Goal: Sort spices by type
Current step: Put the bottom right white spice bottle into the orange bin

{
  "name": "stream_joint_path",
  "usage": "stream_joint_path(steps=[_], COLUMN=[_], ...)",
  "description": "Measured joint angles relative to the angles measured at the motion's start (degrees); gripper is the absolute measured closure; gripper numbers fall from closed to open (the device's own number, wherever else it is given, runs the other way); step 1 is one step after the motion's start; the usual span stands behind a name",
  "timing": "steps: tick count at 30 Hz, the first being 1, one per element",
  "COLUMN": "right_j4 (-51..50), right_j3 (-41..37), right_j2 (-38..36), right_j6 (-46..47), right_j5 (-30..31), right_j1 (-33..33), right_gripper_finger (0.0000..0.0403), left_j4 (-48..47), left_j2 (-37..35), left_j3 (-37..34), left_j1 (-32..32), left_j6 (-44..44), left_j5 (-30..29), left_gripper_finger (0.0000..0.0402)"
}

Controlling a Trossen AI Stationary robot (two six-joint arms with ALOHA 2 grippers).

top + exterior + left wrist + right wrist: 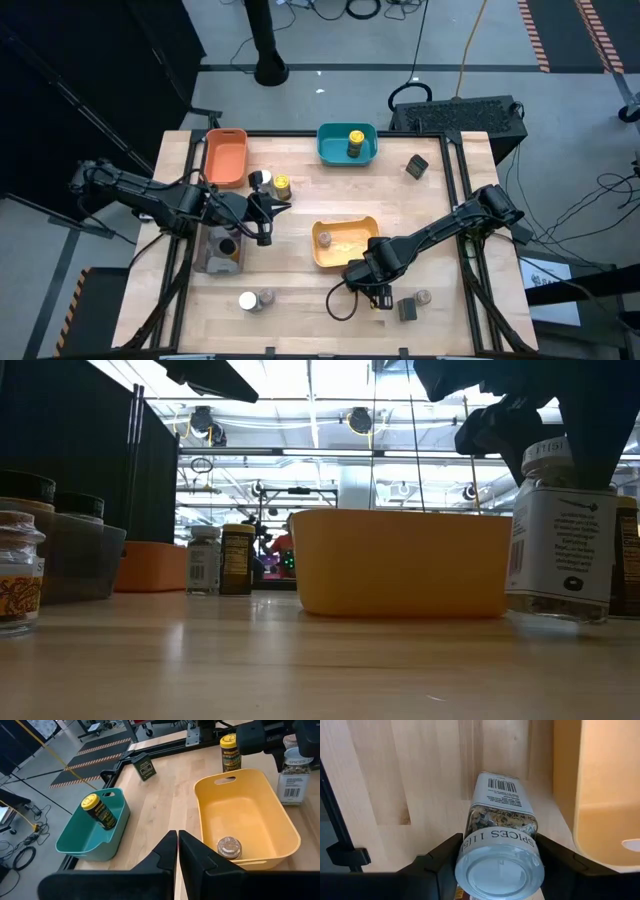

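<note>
1. High view: my right gripper (380,296) hangs over the tabletop (300,215) just beside the yellow bin (345,243); my left gripper (272,208) waits near the orange bin (226,157).
2. Low view: a white-lidded jar (560,535) stands upright on the tabletop.
3. Left wrist view: my left jaws are together.
4. Right wrist view: my right jaws flank the jar's lid; I cannot tell whether they clamp it.

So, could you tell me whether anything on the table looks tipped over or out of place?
No: the yellow-lidded jar stands upright in the teal bin. The small jar in the yellow bin stands upright. Nothing looks spilled.
</note>
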Motion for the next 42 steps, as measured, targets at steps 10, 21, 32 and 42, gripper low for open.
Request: stream_joint_path(steps=[10, 21, 32, 42], right_j4=[0.08, -3.45, -3.58, -0.83], right_j3=[0.01, -0.01, -2.22, -10.55], right_j2=[-0.03, -8.14, -20.58, -27.84], right_j6=[0.8, 3.56, 11.81, 17.94], right_j5=[1.12, 8.29, 37.63, 57.99], right_j1=[-0.64, 0.61, 13.44, 21.95], right_gripper_finger=[0.0164, 0.0165, 0.0165, 0.0165], left_j4=[-0.02, 2.41, 23.93, 40.36], left_j2=[0.0, 0.1, 8.93, 25.8], left_j3=[0.0, 0.0, 0.04, 5.88], left_j1=[0.0, -0.29, -4.93, -6.75], left_j6=[0.0, -0.05, 2.73, 6.47], left_j5=[-0.07, 3.94, 10.73, 16.11], left_gripper_finger=[0.0377, 0.0377, 0.0377, 0.0377])
